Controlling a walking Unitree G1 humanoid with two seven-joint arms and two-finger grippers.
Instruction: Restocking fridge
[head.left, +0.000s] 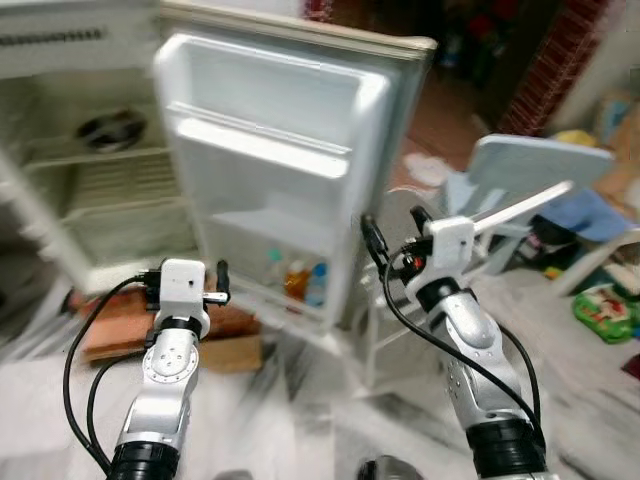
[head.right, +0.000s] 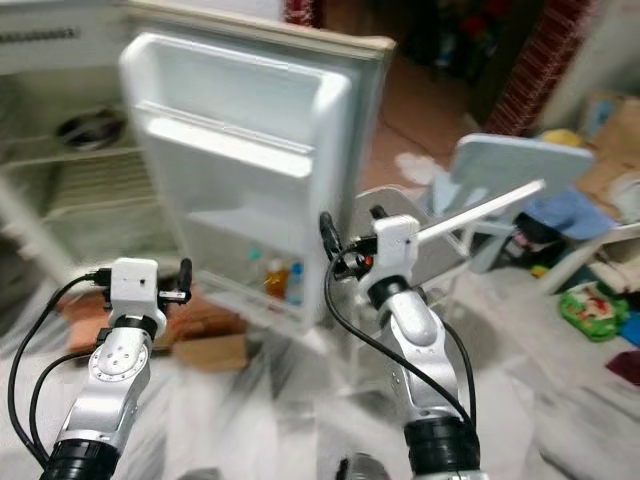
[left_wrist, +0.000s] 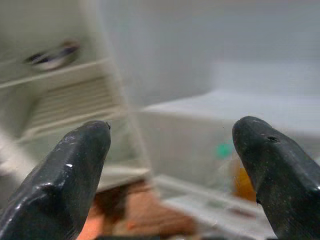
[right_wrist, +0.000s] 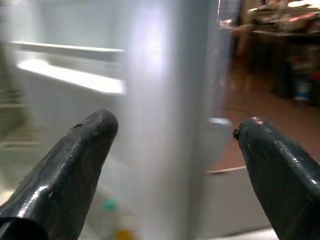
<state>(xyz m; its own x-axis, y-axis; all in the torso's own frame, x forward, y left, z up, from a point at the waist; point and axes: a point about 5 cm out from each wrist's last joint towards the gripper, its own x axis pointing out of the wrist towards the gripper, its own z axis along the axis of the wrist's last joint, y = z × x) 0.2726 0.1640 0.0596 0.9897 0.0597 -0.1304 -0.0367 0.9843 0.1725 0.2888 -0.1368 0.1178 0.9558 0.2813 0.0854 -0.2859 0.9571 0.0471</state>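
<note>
Left eye view: blurry, perhaps bottles (head.left: 297, 281) in fridge door (head.left: 270, 160)

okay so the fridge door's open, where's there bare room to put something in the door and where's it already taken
The fridge door has two bare spots: the upper shelf under the top rim, and the middle ledge below it. The bottom rack is crowded at its free-edge end by bottles. Both the left gripper and right gripper are open and carry nothing.

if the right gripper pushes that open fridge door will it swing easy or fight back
The fridge door would probably swing easily: it stands wide open on its hinge. Its upper shelves look bare, and a few bottles sit in the bottom rack, so it is likely light. Those bottles may rattle or tip if shoved fast. The right gripper is open near the door's edge.
</note>
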